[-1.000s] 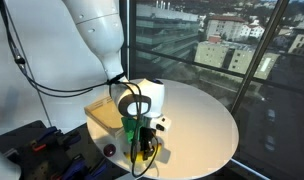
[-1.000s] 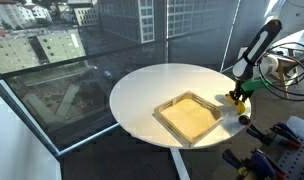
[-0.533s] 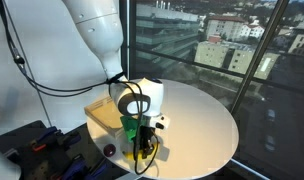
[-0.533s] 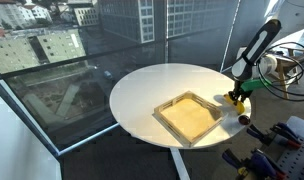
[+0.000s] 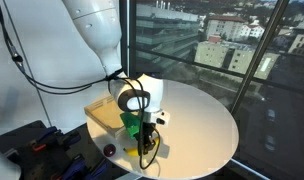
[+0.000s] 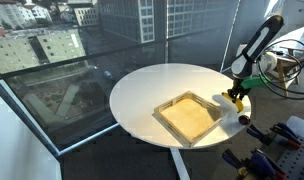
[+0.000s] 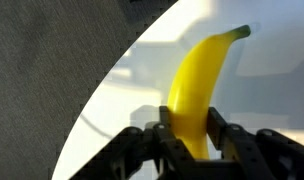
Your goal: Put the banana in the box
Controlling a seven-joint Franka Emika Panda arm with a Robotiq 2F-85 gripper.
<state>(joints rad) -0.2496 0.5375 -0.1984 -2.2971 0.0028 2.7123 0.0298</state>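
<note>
In an exterior view, the box [image 6: 191, 117] is being shown lying flat on the round tabletop [image 6: 152, 85], toward its near edge. Just right of the box, by the tabletop's right edge, the banana [image 6: 239, 101] is being gripped by the gripper [image 6: 237, 98], outside the box. In the wrist view, the banana [image 7: 202, 75] is being clamped at its lower part between the two fingers [image 7: 164, 140]. It is being held clear of the surface. A small dark round object [image 6: 243, 119] is being seen at that edge, near the gripper.
</note>
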